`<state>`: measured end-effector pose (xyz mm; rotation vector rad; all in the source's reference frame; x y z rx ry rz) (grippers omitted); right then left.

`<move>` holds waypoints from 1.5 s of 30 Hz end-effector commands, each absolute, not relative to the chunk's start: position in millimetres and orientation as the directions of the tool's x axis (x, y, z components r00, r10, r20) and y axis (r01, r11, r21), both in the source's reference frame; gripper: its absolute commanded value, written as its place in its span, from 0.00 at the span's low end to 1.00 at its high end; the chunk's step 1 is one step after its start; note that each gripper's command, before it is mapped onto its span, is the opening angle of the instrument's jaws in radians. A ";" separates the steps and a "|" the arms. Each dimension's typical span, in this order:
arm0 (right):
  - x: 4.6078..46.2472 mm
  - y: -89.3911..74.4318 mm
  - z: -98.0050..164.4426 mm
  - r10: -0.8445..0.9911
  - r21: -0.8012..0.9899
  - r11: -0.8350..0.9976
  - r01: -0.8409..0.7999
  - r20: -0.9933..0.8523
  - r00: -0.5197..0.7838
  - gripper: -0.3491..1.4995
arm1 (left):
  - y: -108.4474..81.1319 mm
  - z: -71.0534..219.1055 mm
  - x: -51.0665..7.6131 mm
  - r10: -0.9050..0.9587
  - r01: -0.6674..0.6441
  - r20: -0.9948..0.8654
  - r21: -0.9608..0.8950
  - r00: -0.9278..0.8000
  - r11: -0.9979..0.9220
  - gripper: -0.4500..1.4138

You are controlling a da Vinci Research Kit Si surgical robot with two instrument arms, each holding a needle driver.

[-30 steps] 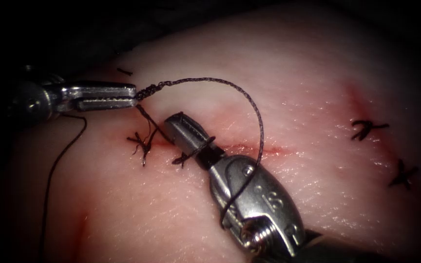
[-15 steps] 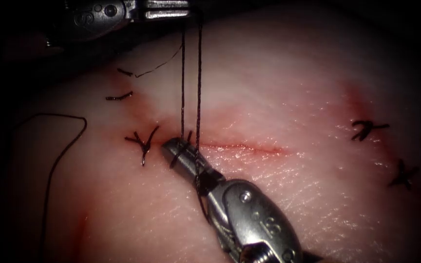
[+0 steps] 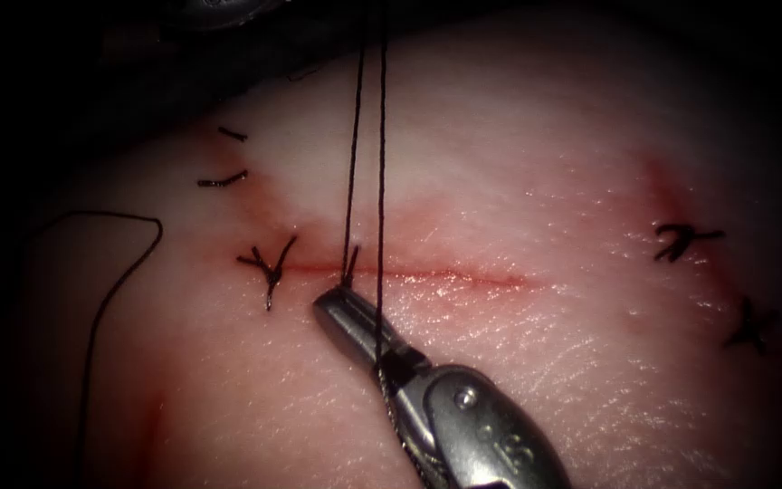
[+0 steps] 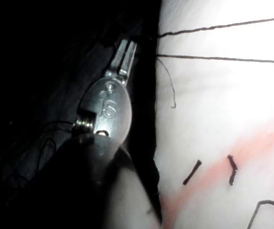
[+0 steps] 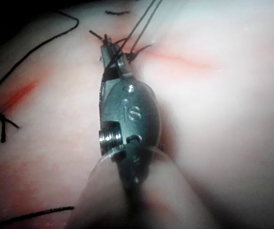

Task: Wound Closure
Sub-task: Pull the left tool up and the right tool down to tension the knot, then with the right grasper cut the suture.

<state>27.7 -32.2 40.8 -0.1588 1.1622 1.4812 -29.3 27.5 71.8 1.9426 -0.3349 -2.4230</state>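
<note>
**Two strands drawn tight over a half-closed cut**

Pale tissue (image 3: 518, 172) under bright light forms the ground, dark beyond its edge. At the centre, the right tool (image 3: 341, 310) lies low with its jaws closed on the thread (image 3: 379, 163), tips touching the cut (image 3: 445, 273) at the new stitch. From those tips two strands rise straight and taut, side by side, up to the left tool (image 4: 126, 55), which sits off the far edge of the tissue; its jaws look closed, and both strands run toward them, though the grip itself is too dark to confirm. One strand crosses the right jaws and runs on past the tool's wrist. Just left of the right jaws sits a finished knot (image 3: 269, 263) with short tails; farther left lie two cut ends (image 3: 222, 181) and a slack loop of thread (image 3: 119, 272). To the right the cut stands unstitched, tinged with red fluid (image 3: 486, 281), and two older knots (image 3: 681, 240) lie well apart at the far side. No needle can be made out.

The risk, as a judgement: with both strands this tight, uneven tension could pull the thread through the soft edge of the cut or snap it, and a slipping grip at the right jaws would let the throw loosen.
</note>
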 end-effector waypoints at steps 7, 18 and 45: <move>29.3 -31.7 40.8 0.681 0.546 0.202 -0.813 -0.675 -0.284 0.00 | 29.4 72.5 -29.9 -0.153 -0.131 -0.958 0.188 -0.242 -0.973 0.00; 30.0 -34.3 42.1 0.677 0.514 0.273 -0.813 -0.703 -0.218 0.00 | 31.6 74.3 -32.2 -0.156 -0.161 -0.951 0.203 -0.267 -0.966 0.00; 27.7 -35.9 40.7 0.728 0.601 0.267 -0.753 -0.638 -0.251 0.81 | 27.4 68.4 -27.4 0.239 -0.207 -0.955 -0.202 -0.174 -0.957 0.00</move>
